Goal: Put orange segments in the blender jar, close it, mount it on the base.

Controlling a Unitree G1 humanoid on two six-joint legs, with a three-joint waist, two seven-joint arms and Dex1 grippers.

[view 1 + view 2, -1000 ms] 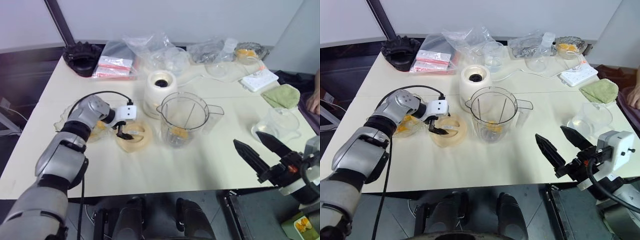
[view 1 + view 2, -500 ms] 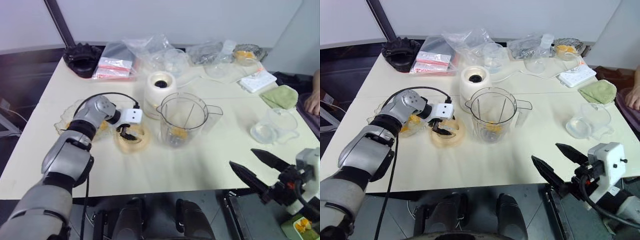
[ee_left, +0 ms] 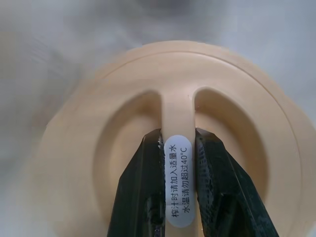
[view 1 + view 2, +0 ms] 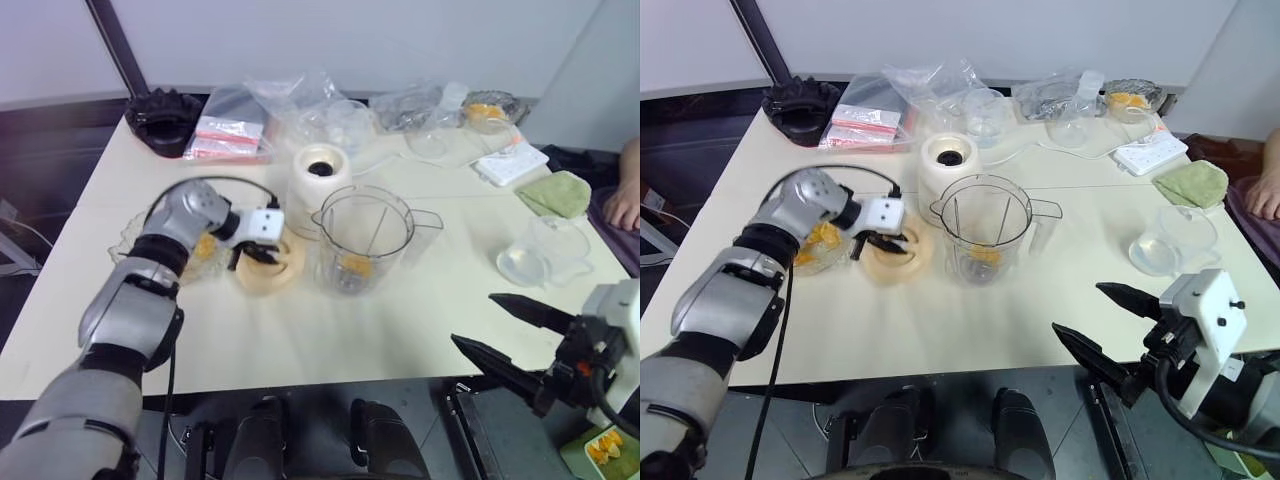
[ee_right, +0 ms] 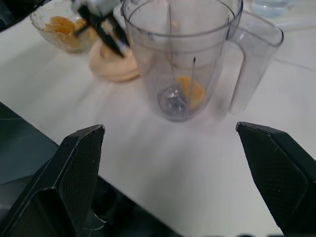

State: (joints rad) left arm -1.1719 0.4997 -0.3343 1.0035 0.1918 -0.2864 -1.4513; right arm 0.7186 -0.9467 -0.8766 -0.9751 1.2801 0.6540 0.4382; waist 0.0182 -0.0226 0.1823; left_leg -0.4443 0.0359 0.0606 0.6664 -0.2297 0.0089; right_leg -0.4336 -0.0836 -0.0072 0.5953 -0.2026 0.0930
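While you scan from biggest to smallest, note these:

Table [image 4: 970,320]: cream top carrying everything below, with plastic bags and a black ring-shaped object at its far edge.

Right gripper [image 4: 1102,323]: you see it hanging at the near right edge of the table, its two black fingers spread wide apart and holding nothing, pointed toward the jar.

Blender jar [image 4: 986,230]: stands upright and uncovered near the table's middle, handle toward your right, well apart from the right gripper.

Base [image 4: 947,168]: sits on the table just behind the jar and slightly left, dark socket facing up.

Lid [image 3: 163,143]: pale orange disc between the jar and the glass bowl; whether it touches the table you cannot tell.

Left gripper [image 3: 177,163]: fingers pinch the lid's raised centre bar from both sides, the white label strip between them.

Glass bowl [image 4: 812,250]: left of the lid, holding orange segments [image 4: 823,236].

Segment in jar [image 5: 190,91]: you can see one lying at the bottom beside the blade.
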